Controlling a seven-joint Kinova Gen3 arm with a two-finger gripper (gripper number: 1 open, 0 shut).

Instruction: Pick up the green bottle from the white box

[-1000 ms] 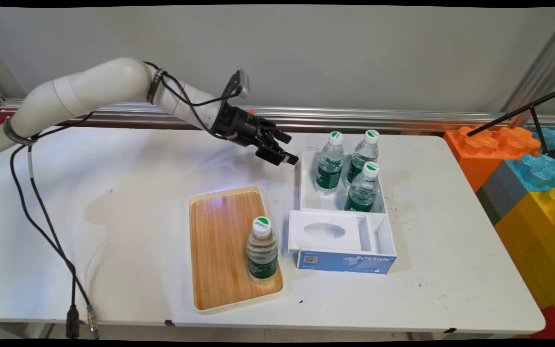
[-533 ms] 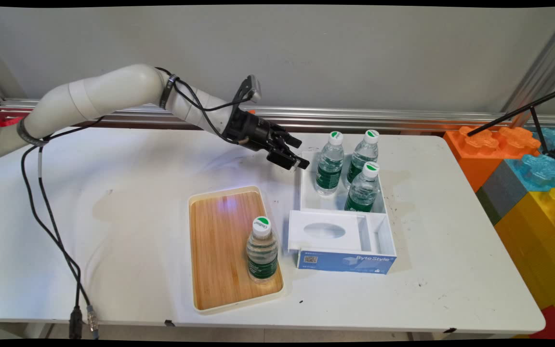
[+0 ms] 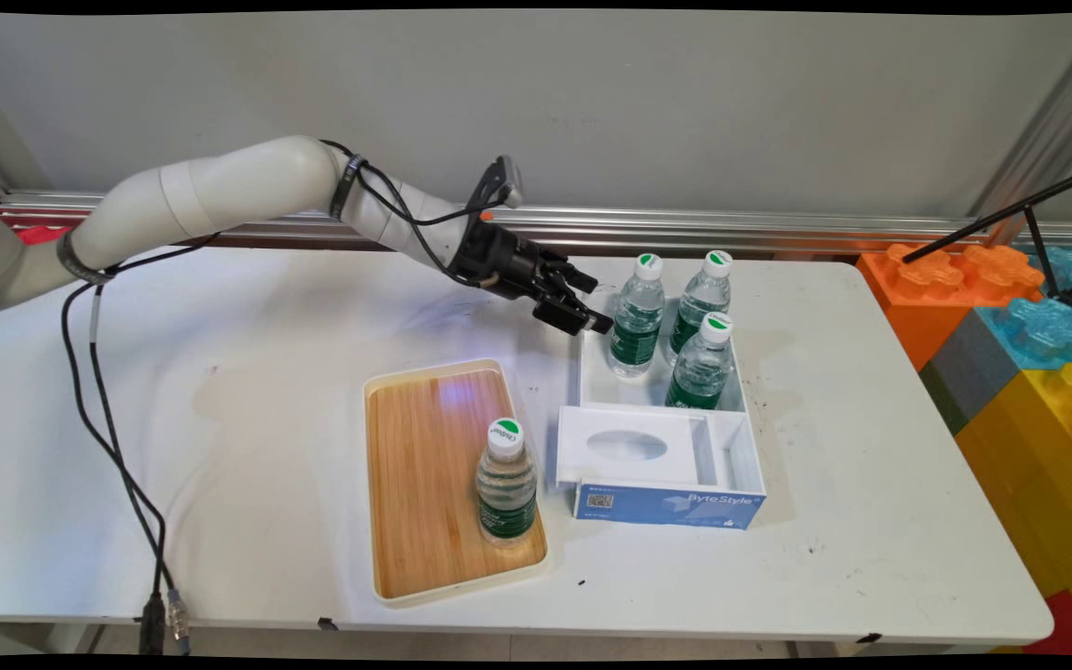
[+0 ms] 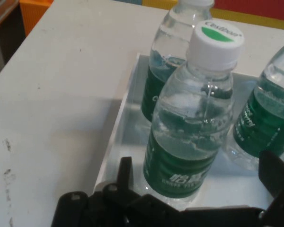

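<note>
At the far left corner of the white box (image 3: 662, 437), the gripper (image 3: 581, 307) is held just beside the nearest water bottle (image 3: 637, 316), with nothing grasped; its fingers (image 4: 124, 174) are spread apart, one seen to the left of that bottle and the other at the right edge of the hand view. The bottle (image 4: 191, 113) is stood upright in the box's far compartment, its long axis vertical and its white, green-marked cap (image 4: 216, 41) pointed up. Two more bottles (image 3: 702, 296) (image 3: 702, 363) are stood close beside it in the same compartment.

The bottle appears full of water, so it is judged moderately heavy for its size. Its thin clear plastic wall would likely give under a hard squeeze and may be slippery; the green label band (image 4: 180, 170) around the lower body is judged the firmer place to be gripped, from the sides.

A fourth bottle (image 3: 505, 484) is stood upright on the wooden tray (image 3: 424, 437), well apart from the gripper, on the white table (image 3: 220, 447).
</note>
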